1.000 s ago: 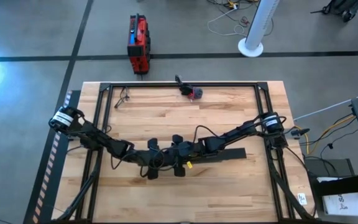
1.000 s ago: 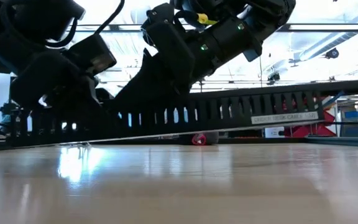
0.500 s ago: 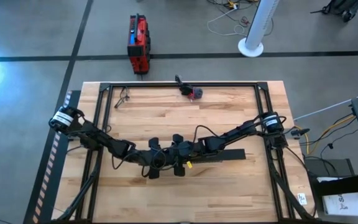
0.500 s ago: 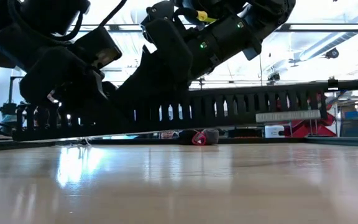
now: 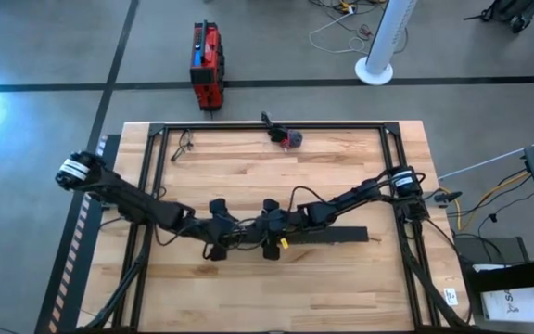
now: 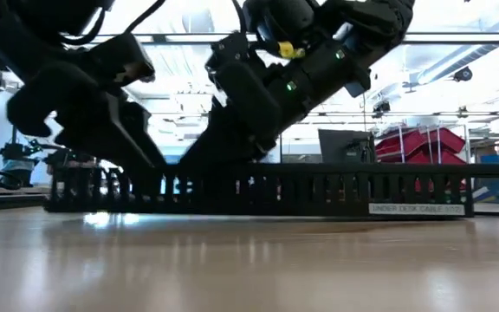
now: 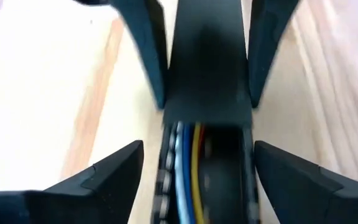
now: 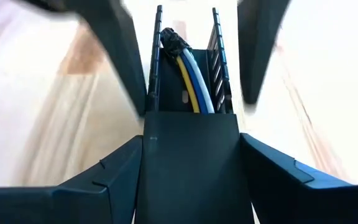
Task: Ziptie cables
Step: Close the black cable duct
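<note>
Low view shows you the black slotted tray (image 6: 258,191) lying flat on the table (image 6: 249,260), both arms bent over it. Your cables (image 8: 191,78) lie inside its channel. The left gripper (image 7: 194,168) has its fingers apart astride the tray, gripping nothing. The right gripper (image 8: 191,165) also straddles it, but you cannot tell whether it clamps the walls. Lift either arm crookedly and a finger may catch a wall, tip the tray and spill the wires.

cables (image 8: 192,84) inside black slotted channel (image 8: 215,59)
</note>
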Tool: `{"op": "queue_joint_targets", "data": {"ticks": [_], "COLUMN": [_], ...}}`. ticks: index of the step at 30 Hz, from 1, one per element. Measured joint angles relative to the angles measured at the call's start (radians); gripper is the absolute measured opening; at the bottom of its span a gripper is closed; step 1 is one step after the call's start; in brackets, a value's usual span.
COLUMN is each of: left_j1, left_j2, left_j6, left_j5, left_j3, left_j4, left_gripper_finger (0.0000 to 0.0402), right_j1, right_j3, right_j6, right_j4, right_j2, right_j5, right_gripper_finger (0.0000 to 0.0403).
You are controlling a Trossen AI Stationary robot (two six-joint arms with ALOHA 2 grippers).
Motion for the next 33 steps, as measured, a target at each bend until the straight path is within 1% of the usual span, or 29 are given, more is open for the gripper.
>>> {"op": "queue_joint_targets", "data": {"ticks": [4, 7, 12, 15, 18, 22, 27, 33], "left_j1": [-0.002, -0.009, -0.016, -0.016, -0.016, -0.016, -0.016, -0.017], "left_j2": [-0.060, -0.064, -0.035, -0.011, 0.018, 0.069, 0.125, 0.127], "left_j6": [-0.042, -0.067, -0.089, -0.092, -0.114, -0.141, -0.122, -0.125], "left_j5": [0.004, 0.011, 0.018, 0.019, 0.021, 0.022, 0.034, 0.025], "left_j3": [-0.002, -0.021, -0.057, -0.085, -0.102, -0.105, -0.108, -0.109], "left_j4": [-0.142, -0.183, -0.141, -0.078, -0.035, 0.011, 0.053, 0.060], "left_gripper_finger": [0.0295, 0.0298, 0.0296, 0.0296, 0.0293, 0.0273, 0.0214, 0.0212], "right_j1": [-0.007, -0.009, -0.009, -0.009, -0.009, -0.009, -0.012, -0.013], "right_j3": [-0.020, -0.027, -0.027, -0.027, -0.025, -0.027, -0.027, -0.019], "right_j6": [0.021, 0.022, 0.021, 0.028, 0.029, 0.029, 0.006, 0.001], "right_j4": [0.007, 0.012, 0.037, 0.055, 0.069, 0.078, 0.103, 0.098], "right_j2": [0.000, 0.000, 0.014, 0.028, 0.040, 0.042, 0.043, 0.045], "right_j5": [-0.001, 0.001, 0.001, 0.000, 0.001, -0.003, -0.019, -0.039], "right_gripper_finger": [0.0228, 0.0222, 0.0225, 0.0229, 0.0223, 0.0220, 0.0226, 0.0220]}}
